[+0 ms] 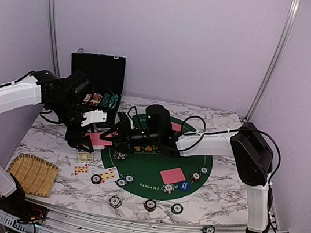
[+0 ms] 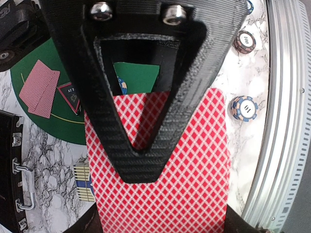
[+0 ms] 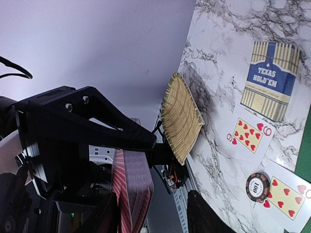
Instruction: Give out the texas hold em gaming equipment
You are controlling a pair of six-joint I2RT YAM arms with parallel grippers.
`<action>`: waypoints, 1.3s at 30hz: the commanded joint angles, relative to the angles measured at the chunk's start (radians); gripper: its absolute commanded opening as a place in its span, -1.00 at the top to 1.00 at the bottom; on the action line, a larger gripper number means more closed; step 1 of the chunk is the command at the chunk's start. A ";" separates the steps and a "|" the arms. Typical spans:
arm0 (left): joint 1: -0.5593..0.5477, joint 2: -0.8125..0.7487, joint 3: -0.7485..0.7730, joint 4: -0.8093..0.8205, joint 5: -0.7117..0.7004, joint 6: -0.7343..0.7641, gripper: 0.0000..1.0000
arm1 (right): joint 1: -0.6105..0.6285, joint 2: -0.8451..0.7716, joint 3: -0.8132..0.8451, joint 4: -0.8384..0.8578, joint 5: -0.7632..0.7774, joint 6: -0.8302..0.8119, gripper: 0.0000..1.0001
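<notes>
My left gripper (image 1: 92, 123) is shut on a deck of red-backed playing cards (image 1: 100, 140) and holds it above the table's left part. In the left wrist view the deck (image 2: 194, 160) covers the lower middle of the frame behind my finger (image 2: 141, 160). My right gripper (image 1: 119, 130) is open right beside the deck. In the right wrist view the deck (image 3: 131, 189) stands edge-on between its fingers (image 3: 204, 216), close to the left one. Red-backed cards (image 1: 172, 174) and a blue round button (image 1: 184, 186) lie on the green felt (image 1: 151, 186). A dark triangular marker (image 2: 70, 95) lies on the felt. Striped chips (image 1: 150, 205) lie along the front.
The open black chip case (image 1: 97, 73) stands at the back left. A woven straw mat (image 1: 33, 173) lies front left. A Texas Hold'em card box (image 3: 269, 80) and face-up heart cards (image 3: 250, 136) lie left of the felt, with a chip (image 3: 257, 187) beside them.
</notes>
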 commanded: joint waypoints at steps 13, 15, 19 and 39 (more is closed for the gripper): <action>0.002 -0.030 -0.003 0.000 0.009 0.006 1.00 | -0.016 -0.105 -0.022 -0.094 0.002 -0.046 0.54; 0.002 -0.029 -0.005 0.001 0.009 0.006 1.00 | -0.018 -0.111 -0.021 -0.100 -0.001 -0.046 0.59; 0.002 -0.027 -0.005 0.000 0.009 0.006 1.00 | -0.021 -0.116 -0.019 -0.106 -0.006 -0.040 0.78; 0.002 -0.029 -0.009 0.000 0.000 0.007 1.00 | -0.074 -0.174 -0.086 -0.138 -0.038 -0.040 1.00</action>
